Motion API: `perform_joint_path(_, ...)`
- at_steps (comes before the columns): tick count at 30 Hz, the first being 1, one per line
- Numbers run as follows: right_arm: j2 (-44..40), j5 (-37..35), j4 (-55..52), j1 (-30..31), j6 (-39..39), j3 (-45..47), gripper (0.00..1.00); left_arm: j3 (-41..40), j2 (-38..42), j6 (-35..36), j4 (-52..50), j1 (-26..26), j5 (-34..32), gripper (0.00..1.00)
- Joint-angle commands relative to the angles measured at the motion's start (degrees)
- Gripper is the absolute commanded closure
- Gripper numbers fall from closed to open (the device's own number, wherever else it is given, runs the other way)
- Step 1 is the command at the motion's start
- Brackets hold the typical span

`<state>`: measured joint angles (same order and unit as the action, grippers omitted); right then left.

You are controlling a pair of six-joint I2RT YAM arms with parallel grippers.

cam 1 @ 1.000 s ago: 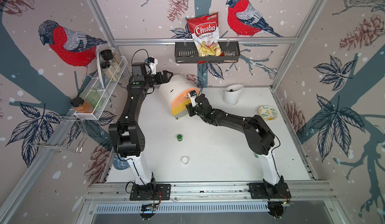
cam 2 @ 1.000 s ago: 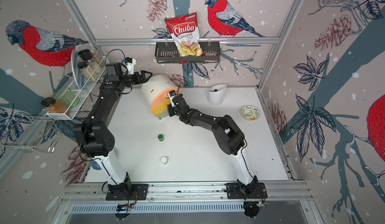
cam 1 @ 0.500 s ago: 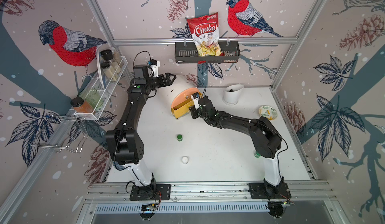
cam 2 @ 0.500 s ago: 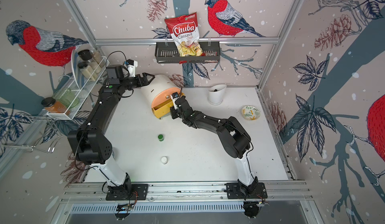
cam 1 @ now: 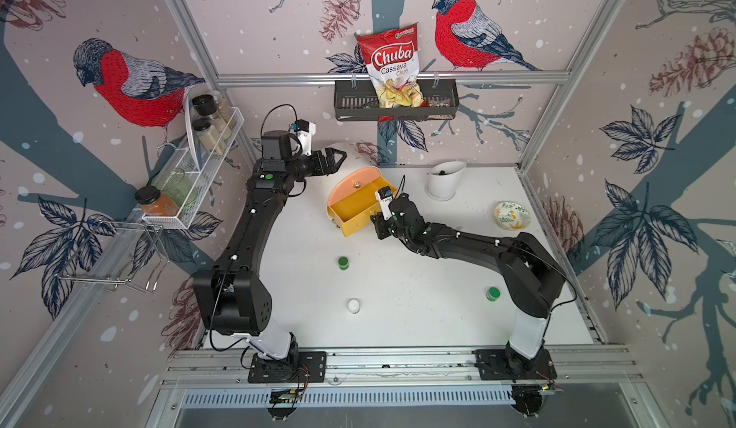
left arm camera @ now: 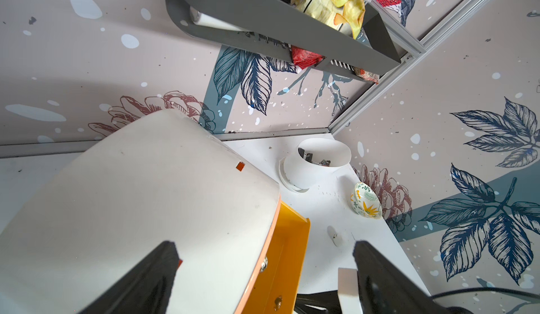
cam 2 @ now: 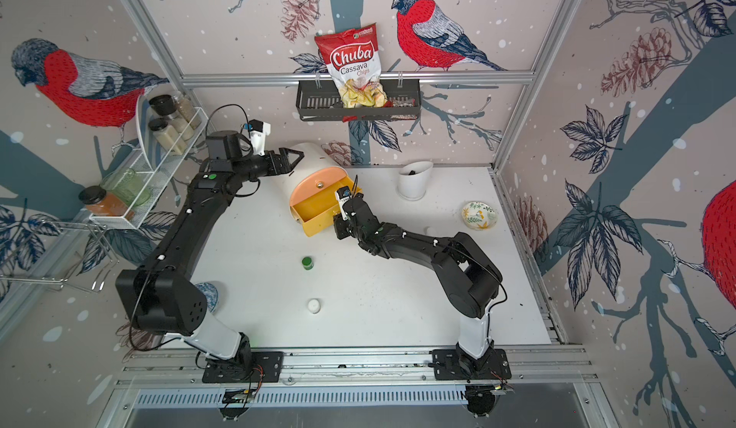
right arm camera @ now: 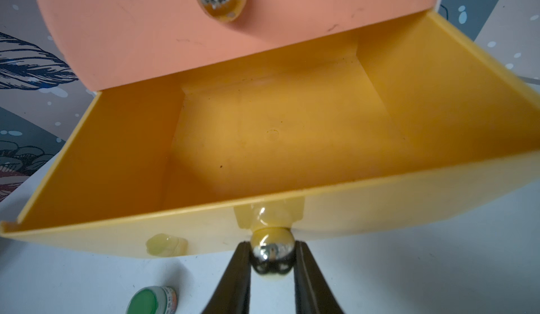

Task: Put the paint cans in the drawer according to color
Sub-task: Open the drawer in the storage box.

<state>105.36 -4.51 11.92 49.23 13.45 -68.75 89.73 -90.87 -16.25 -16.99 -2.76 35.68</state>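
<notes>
The drawer chest [cam 1: 360,158] is white with an arched top and stands at the back of the table. Its peach front [cam 1: 352,186] is closed. The yellow drawer [cam 1: 352,213] is pulled out, and in the right wrist view its inside [right arm camera: 277,140] is bare. My right gripper [right arm camera: 273,249] is shut on the yellow drawer's silver knob [right arm camera: 273,254]. My left gripper [cam 1: 333,158] hangs open over the chest's white top [left arm camera: 146,195]. On the table stand a green paint can [cam 1: 343,262], a white one [cam 1: 353,305] and another green one [cam 1: 493,293]. A small white pot [left arm camera: 337,238] shows beside the chest.
A white slant-rimmed cup [cam 1: 444,181] and a patterned bowl [cam 1: 512,216] stand at the back right. A wire shelf with jars [cam 1: 199,155] hangs on the left wall. A black basket [cam 1: 350,101] with a chips bag [cam 1: 392,61] hangs on the back wall.
My right gripper has pulled the yellow drawer out of the chest towards the front of the table. My left gripper has moved over the chest's top and stayed open.
</notes>
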Motion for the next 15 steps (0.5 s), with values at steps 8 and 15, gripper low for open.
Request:
perform_joint_path(8, -3.82, -3.22, 2.43, 1.14, 1.06, 4.87, 0.72, -4.88, 4.74, -0.86, 3.22, -0.49, 1.17, 0.03)
perform_joint_path(15, -5.14, -4.52, 2.32, 1.6, 0.79, 6.3, 0.72, -7.11, 7.0, -0.89, 3.02, -0.66, 1.58, 0.04)
